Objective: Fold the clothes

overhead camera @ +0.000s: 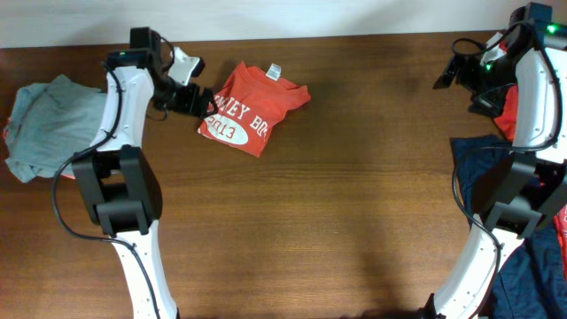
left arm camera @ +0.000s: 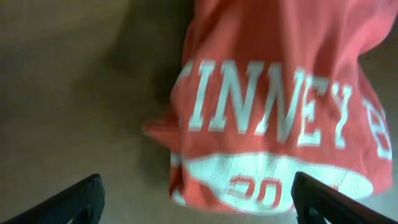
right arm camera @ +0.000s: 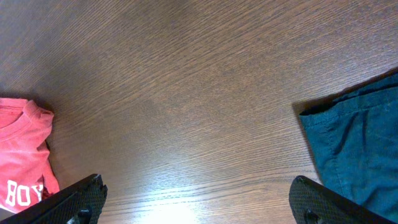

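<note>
A folded orange-red T-shirt (overhead camera: 251, 111) with white lettering and a small white tag lies on the table at the back centre-left. It fills much of the left wrist view (left arm camera: 280, 106). My left gripper (overhead camera: 197, 100) is open, right at the shirt's left edge, with nothing between its fingers (left arm camera: 196, 205). My right gripper (overhead camera: 449, 75) is open and empty (right arm camera: 198, 202), raised over bare table at the far right. A pale grey-green garment (overhead camera: 49, 124) lies at the left edge. A navy garment (overhead camera: 483, 164) and another red garment (overhead camera: 507, 115) lie at the right.
The brown wooden table (overhead camera: 354, 204) fills the view. In the right wrist view the navy garment (right arm camera: 357, 143) is at right and the T-shirt's corner (right arm camera: 22, 155) at left. More dark blue and red cloth (overhead camera: 540, 257) lies at the bottom right.
</note>
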`<state>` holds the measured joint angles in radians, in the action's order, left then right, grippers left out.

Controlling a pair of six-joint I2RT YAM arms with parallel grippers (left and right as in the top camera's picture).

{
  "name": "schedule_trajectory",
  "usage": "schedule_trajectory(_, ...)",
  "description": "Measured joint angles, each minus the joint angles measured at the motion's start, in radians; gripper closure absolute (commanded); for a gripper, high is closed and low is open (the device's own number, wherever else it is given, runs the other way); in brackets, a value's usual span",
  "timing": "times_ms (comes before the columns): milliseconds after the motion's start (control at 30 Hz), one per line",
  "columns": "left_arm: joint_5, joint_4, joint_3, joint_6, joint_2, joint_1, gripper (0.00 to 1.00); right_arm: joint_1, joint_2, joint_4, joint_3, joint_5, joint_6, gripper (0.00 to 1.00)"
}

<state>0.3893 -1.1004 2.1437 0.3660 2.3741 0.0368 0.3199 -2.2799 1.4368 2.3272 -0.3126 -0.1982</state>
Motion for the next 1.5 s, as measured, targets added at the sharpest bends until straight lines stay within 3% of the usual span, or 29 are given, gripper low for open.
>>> schedule_trajectory(167,-0.053,0.131,0.0,0.082,0.0,-0.069,0.05,0.0,0.0,0.01,0.0,0.0,0.0,0.01)
schedule_trajectory(333,-0.246,0.056,0.0,0.086,0.0,-0.159,0.07,0.0,0.0,0.025,0.0,0.0,0.026,0.01)
schedule_trajectory(567,-0.331,-0.053,-0.001,-0.017,0.0,-0.146,0.44,0.0,0.0,0.025,0.0,0.0,0.049,0.01)
schedule_trajectory(700,-0.274,-0.113,-0.001,-0.101,0.0,-0.148,0.53,0.0,0.0,0.023,0.0,0.0,0.051,0.02)
schedule_trajectory(800,-0.24,-0.128,-0.001,-0.225,0.0,-0.19,0.54,0.0,0.0,0.024,0.0,0.0,0.053,0.01)
schedule_trajectory(1000,-0.231,-0.13,-0.001,-0.341,0.0,-0.28,0.54,0.0,0.0,0.027,0.0,0.0,0.053,0.01)
schedule_trajectory(1367,-0.205,-0.095,-0.001,-0.41,0.0,-0.392,0.53,0.0,0.0,0.03,0.0,0.001,0.063,0.01)
schedule_trajectory(1500,-0.148,-0.001,-0.001,-0.421,0.0,-0.423,0.53,0.0,0.0,0.03,0.0,0.0,0.066,0.01)
